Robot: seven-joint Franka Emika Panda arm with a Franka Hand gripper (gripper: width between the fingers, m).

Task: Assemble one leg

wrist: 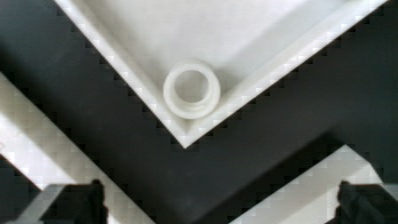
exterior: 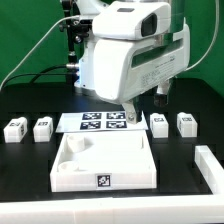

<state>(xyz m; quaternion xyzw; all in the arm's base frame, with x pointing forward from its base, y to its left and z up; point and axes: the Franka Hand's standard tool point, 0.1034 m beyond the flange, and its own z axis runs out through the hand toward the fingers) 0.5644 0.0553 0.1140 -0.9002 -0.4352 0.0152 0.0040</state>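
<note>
exterior view, left to right: far-left leg (exterior: 14, 127) and second leg (exterior: 42, 127) lie on the black table (exterior: 25, 190), near each other but apart, tags facing the camera. next is the marker board (exterior: 100, 122), flat at mid-table. just in front of it sits the big white plate (exterior: 75, 178), rim up, with a tag on its front wall. a round socket (exterior: 82, 148) shows in its back corner on the exterior view's left. the arm body fills top centre. the gripper (exterior: 130, 113) hangs well above the table, near the plate's front right corner. right of it are third leg (exterior: 158, 123) and far-right leg (exterior: 187, 123), lying on the table and apart from each other. a white bar (exterior: 210, 168) lies at the exterior view's right edge, partly cut off. all four legs are loose on the table, outside the plate.

wrist view: looks down on one plate corner (wrist: 267, 40) with its corner socket (wrist: 192, 88); can't tell which corner. the gripper (wrist: 217, 205) shows as two dark fingertips (wrist: 71, 205) spread wide, holding nothing, only table and parts of the white bars between them.
</note>
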